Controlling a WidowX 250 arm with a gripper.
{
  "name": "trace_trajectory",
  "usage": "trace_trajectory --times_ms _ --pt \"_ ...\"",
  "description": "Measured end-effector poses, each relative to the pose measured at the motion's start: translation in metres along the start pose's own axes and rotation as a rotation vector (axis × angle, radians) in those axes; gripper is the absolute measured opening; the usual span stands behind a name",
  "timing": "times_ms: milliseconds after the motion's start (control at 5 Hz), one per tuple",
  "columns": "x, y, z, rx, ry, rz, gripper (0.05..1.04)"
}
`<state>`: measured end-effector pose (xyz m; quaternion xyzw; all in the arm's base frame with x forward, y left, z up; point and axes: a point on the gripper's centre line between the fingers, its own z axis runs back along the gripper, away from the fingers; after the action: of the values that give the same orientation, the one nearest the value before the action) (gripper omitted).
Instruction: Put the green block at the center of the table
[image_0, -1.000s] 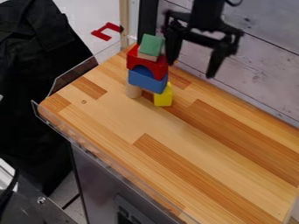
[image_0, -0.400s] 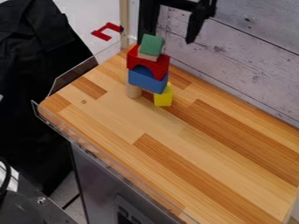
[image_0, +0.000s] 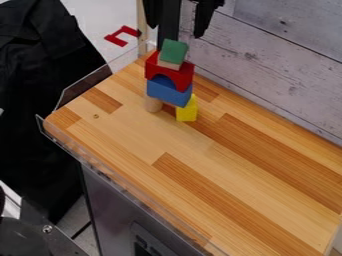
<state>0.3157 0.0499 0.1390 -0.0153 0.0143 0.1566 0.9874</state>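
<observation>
The gripper (image_0: 176, 32) has its jaws spread, released; below them in view, the green block (image_0: 174, 51) tops a block tower (image_0: 168, 91) on the desk (image_0: 133, 135).

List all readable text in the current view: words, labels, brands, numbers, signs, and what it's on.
Legible text: none.
Grey panel below the wooden tabletop: pale marks on a dark patch, cut off by the bottom edge; can't tell if they're lettering.
Green block, red arch block, blue block, yellow block, tan cylinder: no text seen.
</observation>
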Motion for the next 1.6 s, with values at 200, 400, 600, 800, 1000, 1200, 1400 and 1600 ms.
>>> trace_trajectory --times_ms 200,400,600,800,1000,1200,1400,1600 --pt "0.001 0.003 -0.006 -0.013 0.021 0.001 0.999" --pt "0.002 0.006 -0.008 -0.019 0.027 0.004 0.999" --pt "0.006 0.006 -0.013 -0.024 0.043 0.002 0.999" --pt "0.006 0.008 -0.02 -0.025 0.067 0.004 0.999" --pt "0.007 0.008 -0.026 -0.032 0.088 0.008 0.999" --pt "0.011 0.008 -0.032 -0.029 0.106 0.004 0.999" --pt "0.012 0.007 -0.035 -0.031 0.115 0.008 0.951" --pt "0.012 0.008 -0.037 -0.028 0.121 0.017 0.667"
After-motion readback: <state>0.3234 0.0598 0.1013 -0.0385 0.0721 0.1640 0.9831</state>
